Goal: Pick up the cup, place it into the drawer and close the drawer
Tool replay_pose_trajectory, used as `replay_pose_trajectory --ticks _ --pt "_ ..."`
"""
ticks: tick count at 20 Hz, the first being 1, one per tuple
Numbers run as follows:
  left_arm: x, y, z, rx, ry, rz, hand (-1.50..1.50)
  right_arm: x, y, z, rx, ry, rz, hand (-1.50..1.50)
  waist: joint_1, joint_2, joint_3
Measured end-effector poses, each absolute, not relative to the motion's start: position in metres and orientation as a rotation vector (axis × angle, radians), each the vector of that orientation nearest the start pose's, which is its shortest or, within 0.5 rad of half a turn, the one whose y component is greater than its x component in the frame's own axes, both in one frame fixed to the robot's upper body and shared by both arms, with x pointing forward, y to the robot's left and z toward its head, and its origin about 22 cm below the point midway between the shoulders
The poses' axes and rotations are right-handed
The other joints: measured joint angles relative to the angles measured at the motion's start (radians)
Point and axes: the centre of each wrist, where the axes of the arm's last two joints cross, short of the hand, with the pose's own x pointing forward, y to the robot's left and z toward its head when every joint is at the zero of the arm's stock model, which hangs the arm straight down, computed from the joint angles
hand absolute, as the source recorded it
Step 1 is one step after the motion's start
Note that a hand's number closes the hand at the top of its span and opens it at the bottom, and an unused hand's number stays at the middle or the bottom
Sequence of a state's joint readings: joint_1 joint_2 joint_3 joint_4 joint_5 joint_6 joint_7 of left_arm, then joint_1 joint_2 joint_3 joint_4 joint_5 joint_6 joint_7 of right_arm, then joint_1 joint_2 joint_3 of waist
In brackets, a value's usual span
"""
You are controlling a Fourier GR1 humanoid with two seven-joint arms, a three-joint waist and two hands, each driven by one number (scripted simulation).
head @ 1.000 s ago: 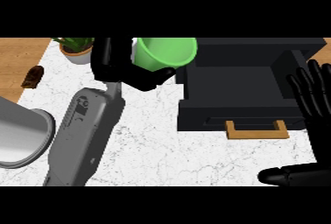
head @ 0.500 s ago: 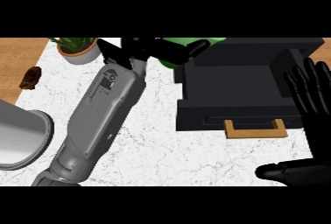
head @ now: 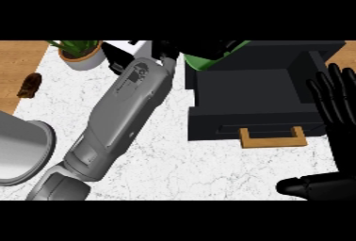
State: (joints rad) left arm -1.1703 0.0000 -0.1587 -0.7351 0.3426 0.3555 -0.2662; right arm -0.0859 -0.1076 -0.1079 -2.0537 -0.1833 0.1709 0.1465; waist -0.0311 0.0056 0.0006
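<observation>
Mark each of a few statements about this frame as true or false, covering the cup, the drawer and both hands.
1. The left hand is curled round the green cup. True.
2. The drawer is pushed fully shut. False: it stands open, its inside showing.
3. The cup stands on the counter beside the potted plant. False: it is held at the drawer's back left corner.
4. The right hand is open, fingers straight, at the drawer's right side. True.
5. The drawer's handle is tan. True.
</observation>
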Motion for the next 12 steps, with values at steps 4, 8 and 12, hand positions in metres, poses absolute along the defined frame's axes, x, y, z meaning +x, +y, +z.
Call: replay_pose_trajectory --ticks 4,8,12 --pt "0.427 0.03 0.158 -0.193 -1.958 -0.127 1.5 0.231 -0.254 0.137 0.154 -1.998 0.152 -1.5 -0.016 0.004 0.0" --pt "0.43 0.025 0.149 -0.16 -1.933 -0.168 1.5 0.232 -0.251 0.137 0.16 -2.002 0.157 -1.5 -0.032 0.008 0.0" --pt "0.432 0.02 0.147 -0.13 -1.917 -0.215 1.5 0.239 -0.248 0.134 0.166 -1.994 0.166 -1.5 -0.037 0.01 0.0"
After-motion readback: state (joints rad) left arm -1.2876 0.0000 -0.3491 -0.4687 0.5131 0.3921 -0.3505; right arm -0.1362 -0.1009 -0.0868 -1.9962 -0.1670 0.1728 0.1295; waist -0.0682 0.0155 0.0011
